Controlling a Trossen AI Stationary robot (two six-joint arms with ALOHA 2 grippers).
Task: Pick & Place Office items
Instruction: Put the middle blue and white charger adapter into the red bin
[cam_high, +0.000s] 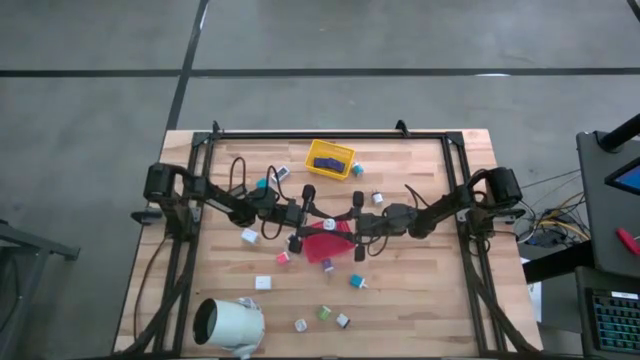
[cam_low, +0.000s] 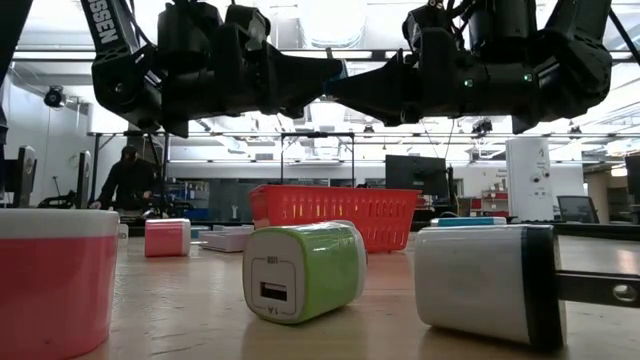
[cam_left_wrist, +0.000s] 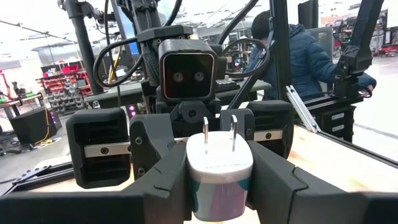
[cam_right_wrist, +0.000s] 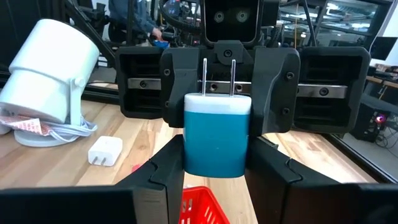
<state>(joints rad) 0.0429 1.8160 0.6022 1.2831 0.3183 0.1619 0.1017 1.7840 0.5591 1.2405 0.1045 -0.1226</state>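
One office item, a small teal charger with a white plug face (cam_right_wrist: 216, 140), is up in the air at the table's middle, its two prongs (cam_left_wrist: 219, 132) standing up. It also shows from above (cam_high: 331, 225). My left gripper (cam_left_wrist: 219, 190) and my right gripper (cam_right_wrist: 216, 171) face each other, level, and both are shut on it. Their tips meet high over the table (cam_low: 343, 80). The red tray (cam_high: 325, 247) lies right below. Other small pieces lie scattered on the wood, among them a white one (cam_high: 250, 236) and a green-and-white one (cam_low: 303, 270). My left gripper pinches the charger's body (cam_left_wrist: 219, 199) between its two fingers, one on each side. It comes level from the table's left. The charger is upright and lifted clear. My right gripper pinches the charger's teal body (cam_right_wrist: 216, 155) between its two fingers, one on each side wall. It comes level from the table's right. The charger is upright, above the red tray (cam_right_wrist: 200, 206).
A yellow tray (cam_high: 346, 152) with a navy piece in it stands at the far middle. A large white cylinder (cam_high: 228, 325) lies at the near left corner, its cord beside it (cam_right_wrist: 59, 132). Several pieces sit near the front edge (cam_high: 324, 313). A person (cam_left_wrist: 305, 59) is beyond the table.
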